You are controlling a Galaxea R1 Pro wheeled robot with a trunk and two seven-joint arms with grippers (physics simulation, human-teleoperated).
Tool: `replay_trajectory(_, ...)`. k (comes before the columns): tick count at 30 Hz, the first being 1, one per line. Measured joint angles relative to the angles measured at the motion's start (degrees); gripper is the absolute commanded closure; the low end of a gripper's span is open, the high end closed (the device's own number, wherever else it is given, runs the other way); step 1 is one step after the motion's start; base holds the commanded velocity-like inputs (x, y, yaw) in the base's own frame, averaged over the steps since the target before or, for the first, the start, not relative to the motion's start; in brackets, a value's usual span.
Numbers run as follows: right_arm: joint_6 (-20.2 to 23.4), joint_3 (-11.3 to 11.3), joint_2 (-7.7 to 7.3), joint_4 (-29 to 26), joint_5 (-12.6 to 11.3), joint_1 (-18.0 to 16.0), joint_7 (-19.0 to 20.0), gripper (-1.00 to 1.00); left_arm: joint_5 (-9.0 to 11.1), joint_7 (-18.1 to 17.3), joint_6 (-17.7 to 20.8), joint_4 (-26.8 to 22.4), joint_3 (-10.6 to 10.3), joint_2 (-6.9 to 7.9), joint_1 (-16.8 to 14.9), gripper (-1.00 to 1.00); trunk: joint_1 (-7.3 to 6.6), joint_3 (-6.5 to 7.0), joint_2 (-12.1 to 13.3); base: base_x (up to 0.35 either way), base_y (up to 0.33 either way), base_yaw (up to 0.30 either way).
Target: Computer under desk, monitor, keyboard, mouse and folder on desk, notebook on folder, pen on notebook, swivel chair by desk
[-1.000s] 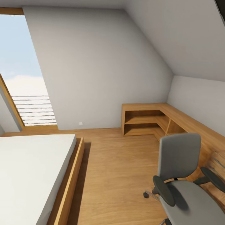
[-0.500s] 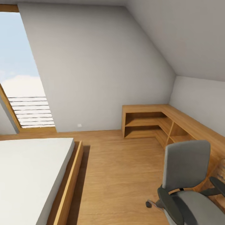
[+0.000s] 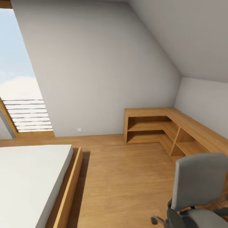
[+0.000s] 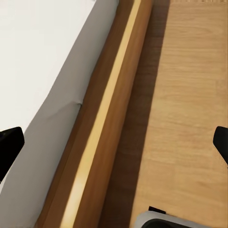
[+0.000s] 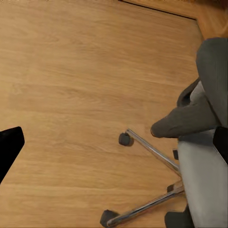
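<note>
Both claws, left (image 4: 114,142) and right (image 5: 114,142), gape wide, holding nothing.

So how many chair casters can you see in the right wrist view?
2. One caster sits at the end of a chrome leg beside the armrest; another caster ends a second leg. Others may be hidden under the swivel chair.

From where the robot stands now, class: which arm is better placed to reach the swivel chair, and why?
Probably the right. The swivel chair sits at the head view's lower right, and the right wrist view shows its seat and chrome base close by; the left wrist view faces the bed frame.
</note>
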Motion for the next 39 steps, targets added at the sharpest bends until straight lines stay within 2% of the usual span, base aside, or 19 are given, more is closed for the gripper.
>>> replay_trajectory(6, 0.0, 0.1, -0.05, 0.0, 0.1, 0.0, 0.1, -1.00, 0.0, 0.0, 0.0, 0.0, 0.0, 0.01, 0.0, -1.00, 0.01, 0.00, 0.0, 0.233, 0.000, 0.000)
replay_trajectory(15, 0.0, 0.2, -0.05, 0.0, 0.1, 0.0, 0.1, -1.00, 0.0, -0.1, 0.0, 0.0, -0.1, 0.01, 0.0, -1.00, 0.03, 0.00, 0.0, 0.051, 0.010, 0.000)
replay_trajectory(39, 0.0, 0.2, -0.05, 0.0, 0.1, 0.0, 0.1, -1.00, 0.0, -0.1, 0.0, 0.0, -0.1, 0.03, 0.0, -1.00, 0.02, 0.00, 0.0, 0.073, 0.131, 0.000)
